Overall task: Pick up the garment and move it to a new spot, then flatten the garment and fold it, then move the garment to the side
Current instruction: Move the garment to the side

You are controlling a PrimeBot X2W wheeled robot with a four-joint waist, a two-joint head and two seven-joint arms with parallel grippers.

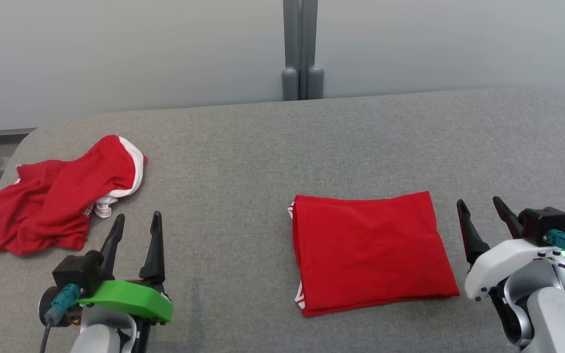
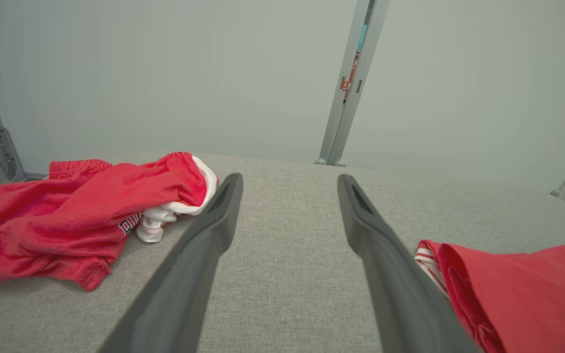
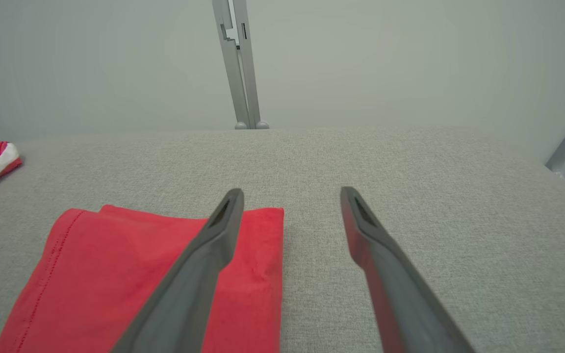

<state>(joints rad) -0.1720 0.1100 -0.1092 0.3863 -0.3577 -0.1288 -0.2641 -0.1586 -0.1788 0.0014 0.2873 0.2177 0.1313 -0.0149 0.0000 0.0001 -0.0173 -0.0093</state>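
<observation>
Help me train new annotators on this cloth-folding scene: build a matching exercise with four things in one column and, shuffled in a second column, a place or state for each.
Column one:
1. crumpled red garment
2. folded red garment
3. left tool
4. right tool

Column two:
a. open and empty, beside the folded red garment's right edge
b. heaped near the left edge of the grey table
c. open and empty, next to the crumpled red garment
d. lying flat as a neat rectangle, right of centre

Pairs: 1-b, 2-d, 3-c, 4-a
</observation>
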